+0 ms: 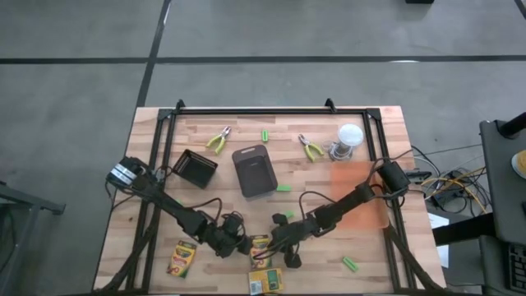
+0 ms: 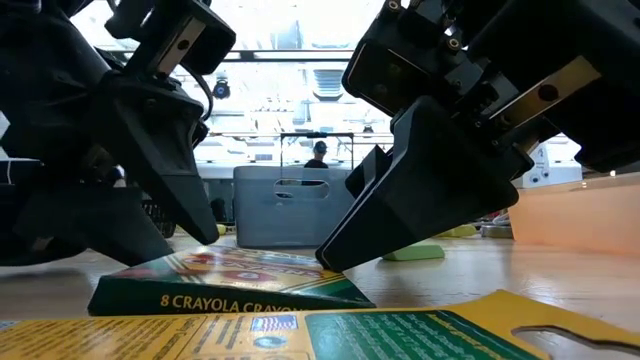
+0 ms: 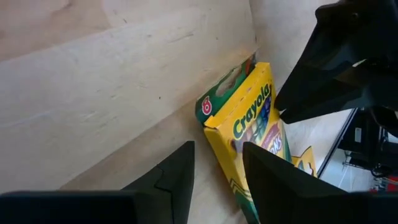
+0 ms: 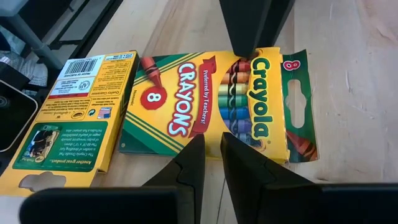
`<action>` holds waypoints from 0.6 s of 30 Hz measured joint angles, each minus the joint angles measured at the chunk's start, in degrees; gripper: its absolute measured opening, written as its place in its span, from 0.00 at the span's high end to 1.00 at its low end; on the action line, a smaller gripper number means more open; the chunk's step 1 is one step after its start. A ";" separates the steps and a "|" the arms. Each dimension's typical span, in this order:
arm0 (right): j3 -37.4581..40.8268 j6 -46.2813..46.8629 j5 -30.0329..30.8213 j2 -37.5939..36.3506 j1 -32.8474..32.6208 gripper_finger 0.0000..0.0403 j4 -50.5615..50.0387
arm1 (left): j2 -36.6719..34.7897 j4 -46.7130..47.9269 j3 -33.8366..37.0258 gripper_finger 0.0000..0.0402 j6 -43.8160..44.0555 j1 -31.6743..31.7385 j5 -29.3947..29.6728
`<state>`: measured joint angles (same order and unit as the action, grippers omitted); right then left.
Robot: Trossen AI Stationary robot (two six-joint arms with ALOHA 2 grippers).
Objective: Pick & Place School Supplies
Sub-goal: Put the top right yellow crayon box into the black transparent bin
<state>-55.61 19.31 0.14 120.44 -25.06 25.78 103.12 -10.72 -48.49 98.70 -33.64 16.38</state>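
Both grippers meet over the middle crayon box (image 1: 260, 247), lying flat at the table's (image 1: 370, 255) six o'clock edge. The left gripper (image 3: 217, 177) stands part open astride the box's edge; the right gripper (image 4: 212, 163) is nearly closed, empty. Thin glossy cardboard crushes easily, so I'd squeeze gently across the narrow sides.

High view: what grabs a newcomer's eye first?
Both claws meet over one crayon box at the table's near edge, left claw on its left side, right claw on its right. Two more boxes lie close: one to the left, one just nearer the edge. Mid-table stands a grey tray, with a white-lidded jar at the far right.
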 joint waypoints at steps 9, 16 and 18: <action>0.00 -0.17 0.00 0.00 -0.02 0.86 0.00 | 0.03 -1.09 0.00 0.65 -0.36 0.47 0.00; 0.00 -0.21 -0.01 0.00 -0.02 0.86 0.00 | 0.06 -1.77 0.02 0.65 -1.51 0.93 -0.09; 0.00 -0.22 0.00 0.00 -0.02 0.86 0.00 | 0.06 -1.77 0.02 0.65 -1.51 0.97 -0.09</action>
<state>-55.61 19.09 0.14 120.44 -25.08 25.78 103.18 -12.49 -48.47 97.19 -32.67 16.29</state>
